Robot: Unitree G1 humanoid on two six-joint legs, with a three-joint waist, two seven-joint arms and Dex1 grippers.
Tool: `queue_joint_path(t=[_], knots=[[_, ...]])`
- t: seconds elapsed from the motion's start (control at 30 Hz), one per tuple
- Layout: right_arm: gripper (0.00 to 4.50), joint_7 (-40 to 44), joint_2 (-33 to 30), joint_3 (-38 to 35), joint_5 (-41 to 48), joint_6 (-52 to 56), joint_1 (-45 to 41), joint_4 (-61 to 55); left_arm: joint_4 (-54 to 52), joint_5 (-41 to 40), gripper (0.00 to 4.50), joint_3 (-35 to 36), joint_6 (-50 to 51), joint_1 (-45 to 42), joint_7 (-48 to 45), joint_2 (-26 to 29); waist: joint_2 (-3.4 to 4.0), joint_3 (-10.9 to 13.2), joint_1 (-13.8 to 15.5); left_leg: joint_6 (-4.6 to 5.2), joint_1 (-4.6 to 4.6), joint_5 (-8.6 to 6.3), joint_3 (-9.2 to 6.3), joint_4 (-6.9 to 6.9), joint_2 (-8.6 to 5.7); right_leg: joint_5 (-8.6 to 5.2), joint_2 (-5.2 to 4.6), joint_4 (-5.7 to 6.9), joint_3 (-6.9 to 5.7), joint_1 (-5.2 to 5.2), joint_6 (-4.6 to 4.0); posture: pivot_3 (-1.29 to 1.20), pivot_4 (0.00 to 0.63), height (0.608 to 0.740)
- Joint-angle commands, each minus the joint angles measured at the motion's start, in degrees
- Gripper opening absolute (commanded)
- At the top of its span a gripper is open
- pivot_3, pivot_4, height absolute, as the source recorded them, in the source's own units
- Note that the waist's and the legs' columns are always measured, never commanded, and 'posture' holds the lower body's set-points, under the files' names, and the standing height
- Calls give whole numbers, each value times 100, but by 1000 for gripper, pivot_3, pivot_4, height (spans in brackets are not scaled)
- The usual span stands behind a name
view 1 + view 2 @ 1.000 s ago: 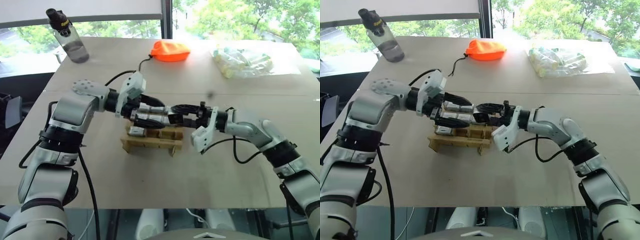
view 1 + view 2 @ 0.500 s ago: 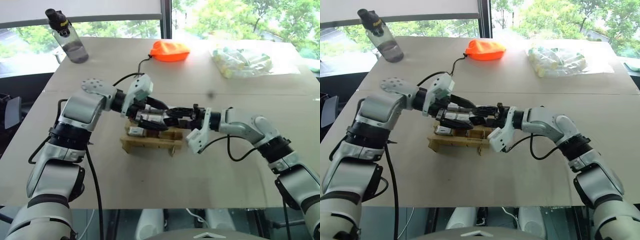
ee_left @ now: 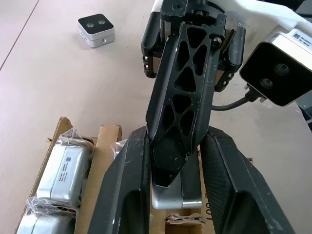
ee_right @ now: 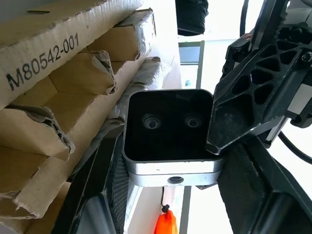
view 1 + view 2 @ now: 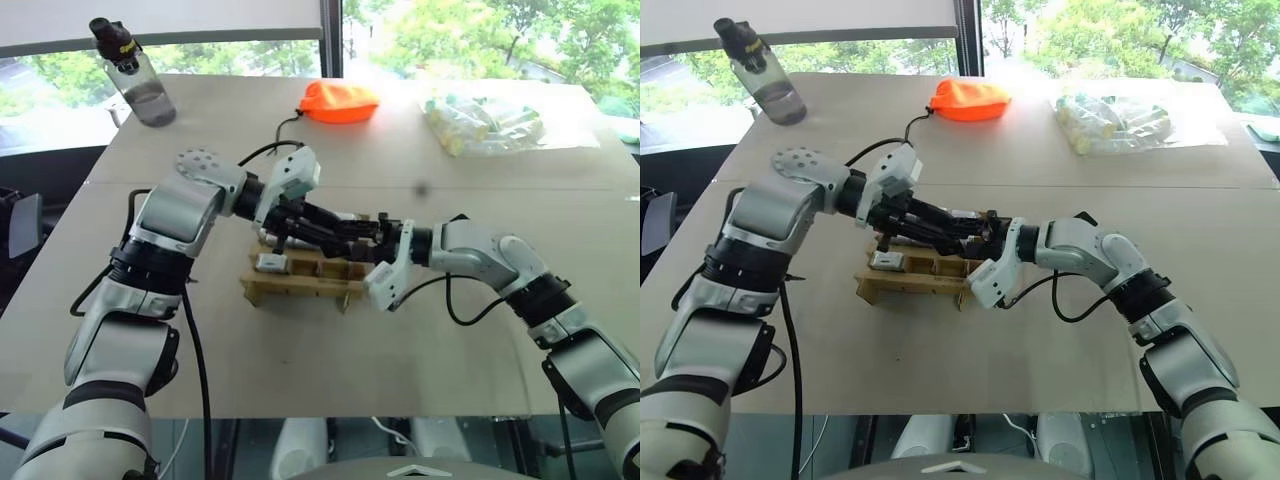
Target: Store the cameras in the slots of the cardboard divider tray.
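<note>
**Handover above the tray: both claws on one camera**

Closing is the clearest change: the left gripper (image 3: 176, 146), spread wide a second ago, now has its two black fingers drawn in. They sit on either side of the bare camera (image 4: 168, 124) that the right gripper (image 5: 352, 232) holds. That gripper is clamped on the camera too. In the right wrist view the black lens face is turned back toward that wrist, with one left finger pressed against the camera's side.

Both claws meet directly above the cardboard divider tray (image 5: 300, 288), the left reaching in from the tray's left end and the right from its right end. They lie nearly in one line along the tray's length. The camera hangs just above the cardboard, not yet in a slot.

Plastic-wrapped cameras (image 3: 63, 168) already fill compartments at the tray's left end. Another bare camera (image 3: 96, 30) lies on the table, well apart from the tray.

The coming move turns on what is below the held camera. The slots lie straight beneath it, so the way in is down, not sideways. Two claws share one small block, so I judge the right must let go first. Which compartment under it is free I cannot tell, as the fingers cover it.
</note>
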Motion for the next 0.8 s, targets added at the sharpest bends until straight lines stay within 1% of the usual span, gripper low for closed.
queue_joint_path(t=[0.03, 0.07, 0.1, 0.13, 0.2, 0.53, 0.67, 0.8], knots=[[3445, -33, 5, -142, 56, 222, -45, -264, -33, 40, 883, -123, -40, -117, -164, -50, 0, 0, 2, 0, 0, 0, 1, 0, 0, 0, 0, 0, 0, 0, 0, 0, 150, 726], [4018, -57, -6, -154, 53, 216, -41, -258, -21, 57, 883, -120, -52, -116, -193, -39, -1, -1, 1, 0, 0, 0, 1, 0, 0, 0, 0, 0, 0, 0, 0, 0, 150, 726], [4421, -70, -19, -169, 75, 219, -23, -257, -16, 77, 883, -119, -63, -111, -229, -16, -1, -4, 2, 0, 1, 0, 0, 0, 0, 0, 0, 0, 2, 1, 0, 0, 150, 726], [4496, -76, -28, -186, 105, 243, 5, -266, -10, 105, 883, -122, -85, -107, -260, 7, 3, -7, 2, 0, 6, 0, 0, 0, 0, 0, 0, -1, 0, 7, 0, 0, 150, 726], [4500, -86, -23, -221, 180, 323, 63, -281, 20, 139, 883, -122, -119, -114, -289, 27, 2, -6, 2, 0, 21, 0, 0, -1, 0, 0, -1, 1, 6, 16, 0, 0, 150, 726], [4500, -13, 18, -309, 410, 591, 206, -366, 123, 261, 883, -107, -190, -117, -249, 65, 2, -6, -3, 0, 17, 0, -10, -4, 1, 0, 0, -2, 5, 14, 0, 0, 150, 726], [4500, 154, -49, -263, 426, 619, 212, -435, 177, 254, 883, -31, -236, -117, -179, 63, 2, -6, -2, 0, 17, 0, -14, -4, 1, 0, 0, -2, 6, 14, 0, 0, 150, 726], [4500, 88, 23, -285, 569, 541, 238, -393, 212, 278, 883, -34, -310, -115, -173, 62, 2, -6, -1, 0, 16, 0, -16, -4, 1, 0, 0, -3, 5, 14, 0, 0, 150, 726]])
